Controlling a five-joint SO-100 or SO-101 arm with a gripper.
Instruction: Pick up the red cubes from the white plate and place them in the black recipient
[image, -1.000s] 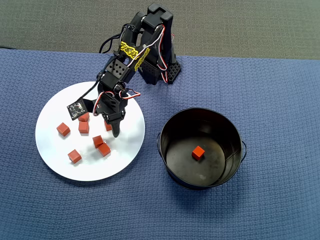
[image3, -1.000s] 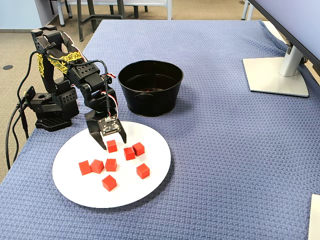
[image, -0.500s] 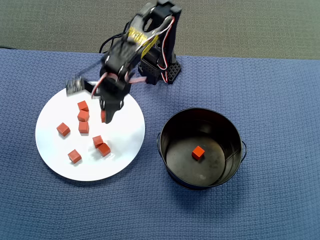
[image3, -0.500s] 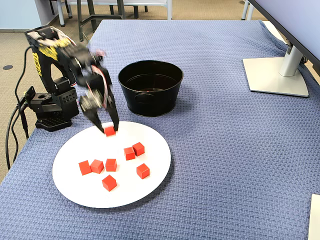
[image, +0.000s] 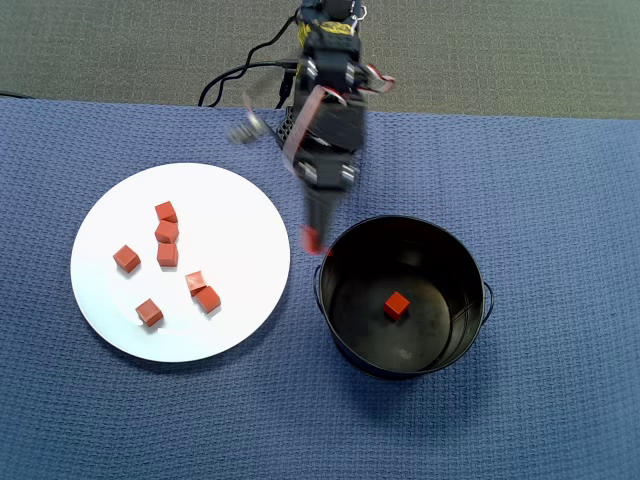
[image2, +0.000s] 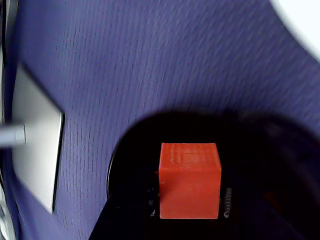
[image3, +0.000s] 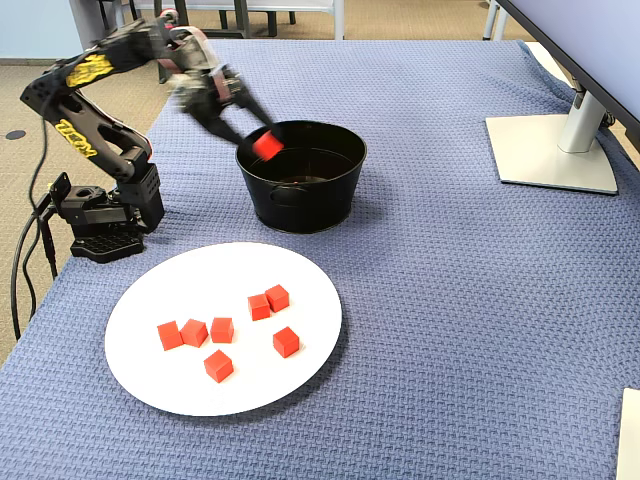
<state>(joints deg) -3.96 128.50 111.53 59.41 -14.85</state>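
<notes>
My gripper (image: 314, 240) is shut on one red cube (image3: 268, 145) and holds it in the air at the left rim of the black recipient (image: 450, 340). In the wrist view that cube (image2: 190, 180) sits between the dark jaws, above the recipient's black inside (image2: 270, 150). Another red cube (image: 397, 305) lies on the recipient's floor. Several red cubes (image: 167, 254) are scattered on the white plate (image: 240, 220), left of the recipient in the overhead view. The fixed view shows the plate (image3: 200, 275) in front of the recipient (image3: 300, 190).
The arm's base (image3: 100, 215) and its cables stand at the table's edge behind the plate. A monitor's white foot (image3: 550, 150) rests on the blue mat far right in the fixed view. A white object (image3: 630, 430) pokes in at the lower right corner.
The gripper has lifted one cube off the plate and swung it right, over to the recipient's rim. The other cubes on the plate have not moved.
</notes>
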